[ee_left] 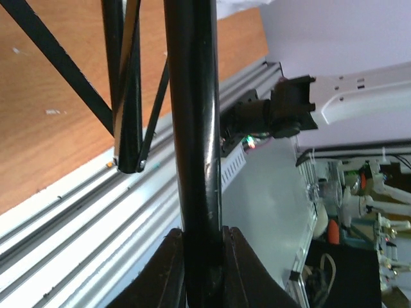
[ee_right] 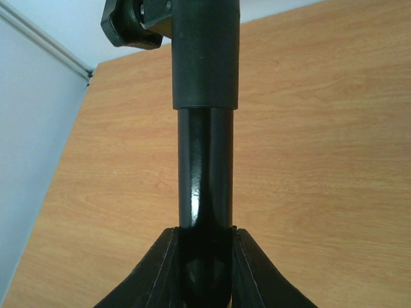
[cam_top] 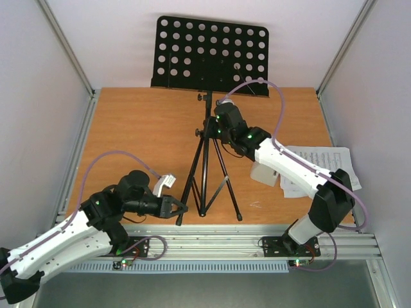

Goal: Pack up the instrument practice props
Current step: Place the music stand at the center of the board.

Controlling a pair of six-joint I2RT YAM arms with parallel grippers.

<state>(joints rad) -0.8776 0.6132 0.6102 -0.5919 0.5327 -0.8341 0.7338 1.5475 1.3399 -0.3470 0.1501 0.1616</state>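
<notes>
Music stand [cam_top: 207,160] held tilted above surface centre, desk toward far edge. L jaws clamped on a tripod leg [ee_left: 196,128] nr near edge; R jaws clamped on centre pole [ee_right: 204,160]. Metronome [cam_top: 262,173] and sheet [cam_top: 321,163] nr right edge.

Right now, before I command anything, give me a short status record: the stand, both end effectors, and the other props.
stand: music stand held tilted above the table, tripod legs spread
left end effector: shut on a front tripod leg, near its foot
right end effector: shut on the stand's centre pole, just below a collar
sheet of music: flat at the table's right side, partly under the right arm
metronome: white, beside the sheet, partly hidden by the right arm
</notes>
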